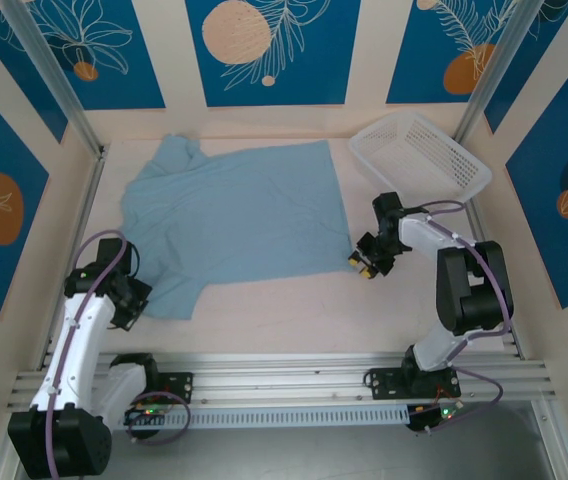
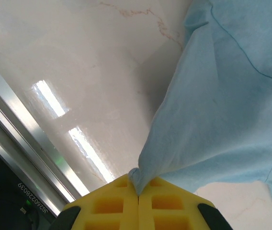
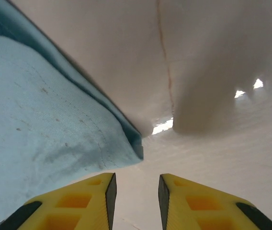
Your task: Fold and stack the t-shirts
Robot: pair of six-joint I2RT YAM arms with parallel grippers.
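A light blue t-shirt (image 1: 234,215) lies spread on the table, plain side up, collar toward the far left. My left gripper (image 1: 132,303) sits at the shirt's near left corner. In the left wrist view its yellow jaws are shut on a pinch of the t-shirt (image 2: 222,105) fabric at the left gripper (image 2: 138,187) tips. My right gripper (image 1: 364,262) hovers just off the shirt's near right corner. In the right wrist view the right gripper (image 3: 136,196) is open over bare table, with the t-shirt (image 3: 40,115) hem corner just ahead and to the left, outside the jaws.
A white perforated basket (image 1: 419,150) stands tilted at the back right, close behind the right arm. Aluminium posts and a rail (image 1: 74,240) run along the left edge. Patterned walls (image 1: 264,50) close in the table on three sides.
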